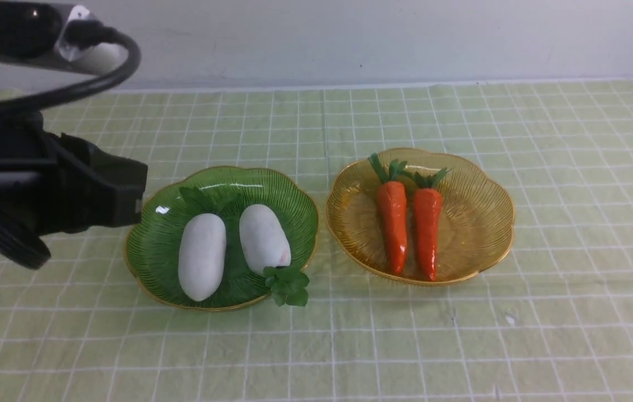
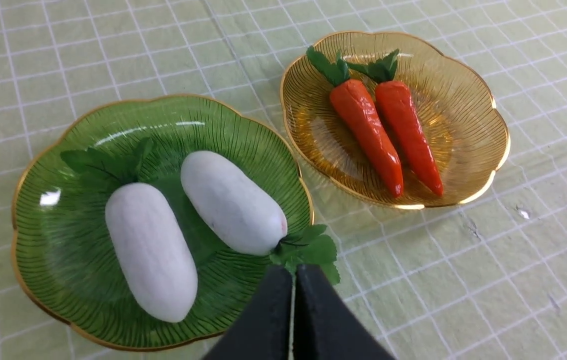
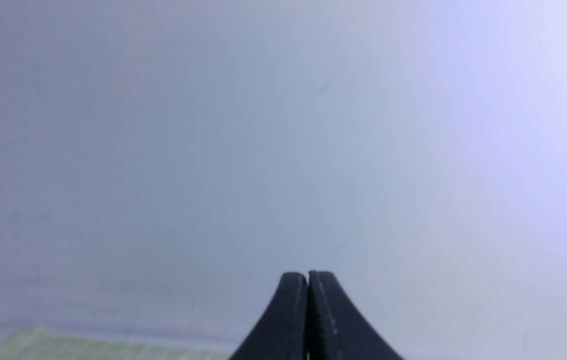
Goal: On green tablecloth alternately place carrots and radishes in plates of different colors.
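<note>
Two white radishes [image 1: 202, 256] [image 1: 264, 238] lie side by side in the dark green plate [image 1: 163, 237] on the green tablecloth [image 1: 461, 335]. Two orange carrots [image 1: 393, 225] [image 1: 427, 230] lie in the amber plate [image 1: 478, 218] to its right. In the left wrist view the radishes [image 2: 150, 250] [image 2: 232, 201], the green plate [image 2: 63, 250], the carrots [image 2: 367, 134] [image 2: 408, 134] and the amber plate [image 2: 468, 125] all show. My left gripper [image 2: 293, 272] is shut and empty, held high above the table. My right gripper [image 3: 307, 276] is shut and empty, facing the wall.
The left arm's black body [image 1: 54, 190] hangs over the cloth left of the green plate, with a cable [image 1: 99, 78] above it. A pale wall [image 1: 350, 39] borders the cloth at the back. A corner of the cloth [image 3: 63, 345] shows in the right wrist view.
</note>
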Controlling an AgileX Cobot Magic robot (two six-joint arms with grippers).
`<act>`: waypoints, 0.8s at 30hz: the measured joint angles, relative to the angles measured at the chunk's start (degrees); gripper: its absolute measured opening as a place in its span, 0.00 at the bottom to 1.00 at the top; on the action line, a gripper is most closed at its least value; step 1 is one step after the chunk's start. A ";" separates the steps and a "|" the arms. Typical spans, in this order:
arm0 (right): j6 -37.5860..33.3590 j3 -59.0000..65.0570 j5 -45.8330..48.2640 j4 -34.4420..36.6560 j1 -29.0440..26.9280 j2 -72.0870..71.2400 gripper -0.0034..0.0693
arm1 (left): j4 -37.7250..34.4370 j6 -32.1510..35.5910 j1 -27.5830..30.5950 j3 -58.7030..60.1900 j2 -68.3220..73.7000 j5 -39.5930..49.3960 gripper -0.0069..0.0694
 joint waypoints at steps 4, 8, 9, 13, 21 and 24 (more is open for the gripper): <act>-0.01 15.81 -6.79 0.51 0.00 -14.95 0.03 | -2.23 0.24 0.00 1.78 0.00 -2.38 0.08; -0.01 20.60 -7.84 0.64 0.00 -24.01 0.03 | -2.43 0.54 0.00 2.10 -0.70 -3.45 0.08; -0.01 20.89 -7.84 0.59 0.00 -25.89 0.03 | -2.47 0.54 0.00 2.58 -1.42 -3.64 0.08; -0.01 21.22 -7.88 0.47 0.00 -27.34 0.03 | -2.74 0.54 0.00 6.42 -6.93 -6.64 0.08; -0.01 21.40 -3.02 0.41 0.00 -27.39 0.03 | -2.73 0.54 0.00 20.24 -26.38 -16.01 0.08; -0.01 21.40 -1.98 0.34 0.00 -27.39 0.03 | -2.73 0.54 0.00 23.51 -32.56 -16.13 0.08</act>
